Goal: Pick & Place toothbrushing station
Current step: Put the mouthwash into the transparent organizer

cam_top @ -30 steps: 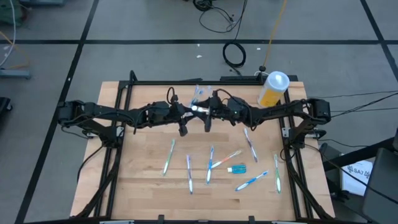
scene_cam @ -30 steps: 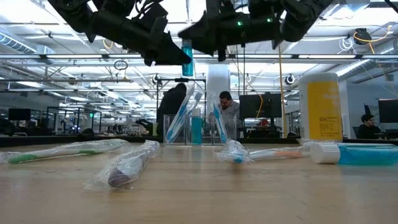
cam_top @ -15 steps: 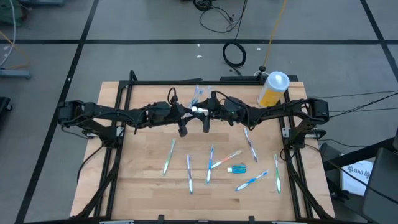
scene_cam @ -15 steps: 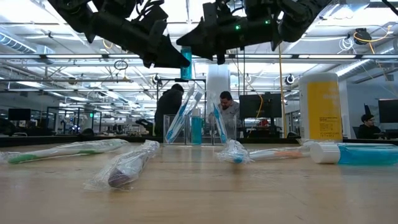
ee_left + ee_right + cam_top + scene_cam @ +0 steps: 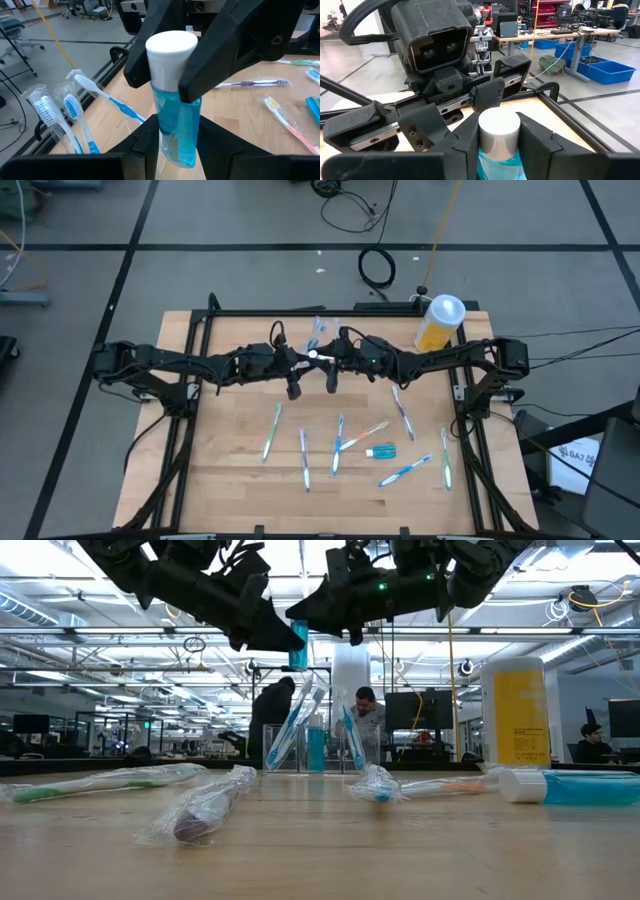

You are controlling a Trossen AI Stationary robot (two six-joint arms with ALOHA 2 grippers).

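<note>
We see both grippers above cup [image 5: 308, 747]: left gripper [image 5: 175, 145] and right gripper [image 5: 167, 65] each clamp toothpaste tube [image 5: 176, 127].

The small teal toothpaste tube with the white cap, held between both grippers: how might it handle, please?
The teal toothpaste tube with its white cap looks soft-bodied, so it may flex when squeezed. Its round cap probably rolls. It seems light.

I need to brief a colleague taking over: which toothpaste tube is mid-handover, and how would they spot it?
Look above the back middle of the wooden table, where the two dark arms meet. There the left tool and right tool both clamp one teal toothpaste tube. Unlike the tube lying flat among the toothbrushes, it is in the air, white cap showing.
</note>
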